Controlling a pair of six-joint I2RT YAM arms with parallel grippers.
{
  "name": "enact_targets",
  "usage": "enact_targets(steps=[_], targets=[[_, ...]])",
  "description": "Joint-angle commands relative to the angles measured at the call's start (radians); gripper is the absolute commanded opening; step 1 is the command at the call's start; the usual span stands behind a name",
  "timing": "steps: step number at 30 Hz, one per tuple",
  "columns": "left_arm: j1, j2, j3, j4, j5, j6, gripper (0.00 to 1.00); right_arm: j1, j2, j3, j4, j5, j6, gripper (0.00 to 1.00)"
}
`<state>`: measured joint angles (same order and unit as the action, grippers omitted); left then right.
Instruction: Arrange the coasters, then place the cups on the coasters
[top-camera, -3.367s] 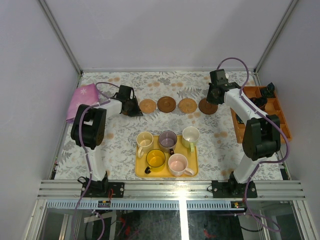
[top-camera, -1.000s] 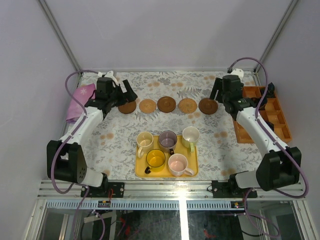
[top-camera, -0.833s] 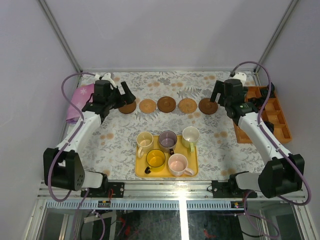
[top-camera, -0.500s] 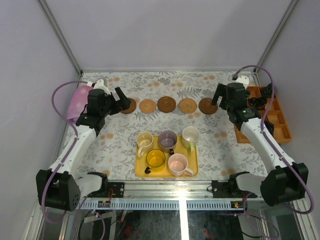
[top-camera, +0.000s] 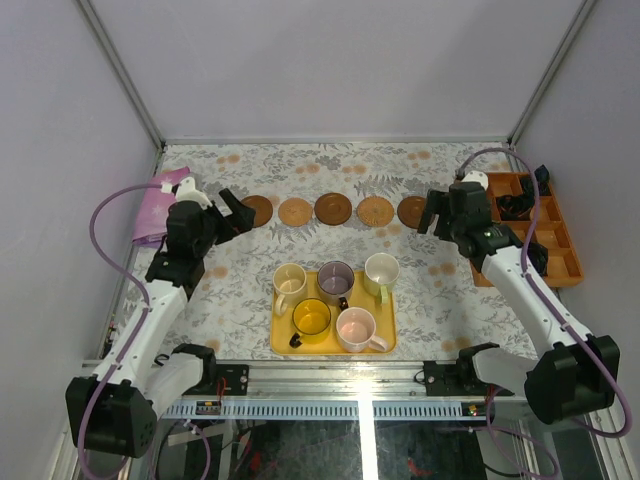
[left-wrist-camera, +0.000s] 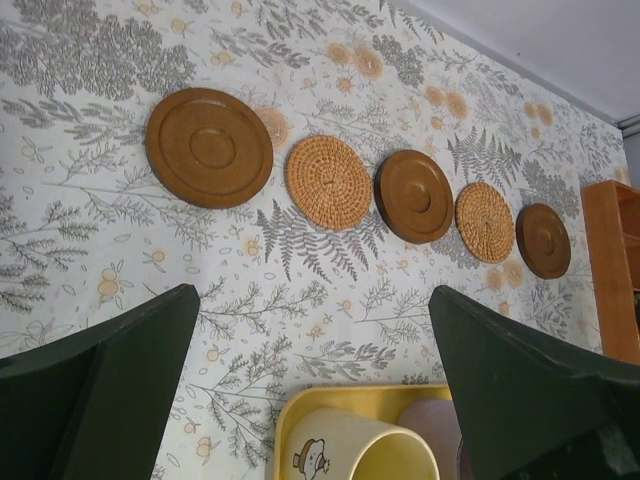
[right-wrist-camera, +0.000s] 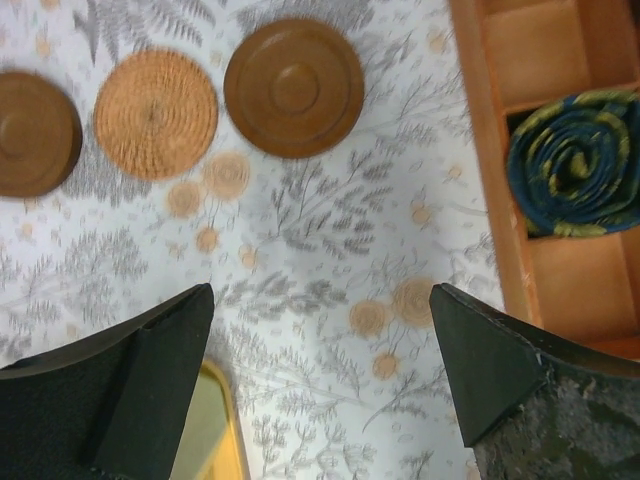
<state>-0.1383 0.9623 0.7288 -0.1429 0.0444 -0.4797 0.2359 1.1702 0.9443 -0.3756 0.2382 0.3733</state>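
Five coasters lie in a row across the far half of the table: dark (top-camera: 258, 210), tan woven (top-camera: 295, 212), dark (top-camera: 333, 208), tan woven (top-camera: 376, 211), dark (top-camera: 412, 211). In the left wrist view the row runs from the left coaster (left-wrist-camera: 209, 147) to the right one (left-wrist-camera: 543, 240). Five cups stand on the yellow tray (top-camera: 280, 345): cream (top-camera: 289, 281), grey-purple (top-camera: 335, 279), pale greenish white (top-camera: 381, 271), yellow (top-camera: 311, 317), pink (top-camera: 355, 328). My left gripper (top-camera: 235, 213) (left-wrist-camera: 312, 292) is open and empty near the row's left end. My right gripper (top-camera: 428, 215) (right-wrist-camera: 320, 290) is open and empty beside the right-end coaster (right-wrist-camera: 294, 87).
An orange compartment box (top-camera: 530, 225) (right-wrist-camera: 520, 200) sits at the right edge, holding a rolled blue-yellow cloth (right-wrist-camera: 575, 160) and small black objects (top-camera: 515, 205). A pink cloth (top-camera: 160, 200) lies at the far left. Enclosure walls stand on three sides.
Both arms have risen and moved slightly outward from the end coasters. The coasters and cups have not moved.
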Motion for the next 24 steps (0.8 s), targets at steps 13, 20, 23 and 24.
enact_targets(steps=[13, 20, 23, 24], targets=[[0.003, 0.006, -0.028, 0.054, 0.087, -0.017, 1.0, 0.354, -0.274, -0.12, -0.186, -0.084, 0.125, 0.86], [0.003, 0.068, 0.018, 0.032, 0.085, 0.01, 1.0, 0.437, -0.276, -0.125, -0.222, -0.119, 0.206, 0.81], [0.003, 0.105, 0.03, 0.024, 0.089, 0.023, 1.0, 0.502, -0.247, -0.135, -0.232, -0.088, 0.246, 0.81], [0.003, 0.116, 0.034, 0.018, 0.09, 0.027, 1.0, 0.525, -0.24, -0.137, -0.229, -0.074, 0.257, 0.8]])
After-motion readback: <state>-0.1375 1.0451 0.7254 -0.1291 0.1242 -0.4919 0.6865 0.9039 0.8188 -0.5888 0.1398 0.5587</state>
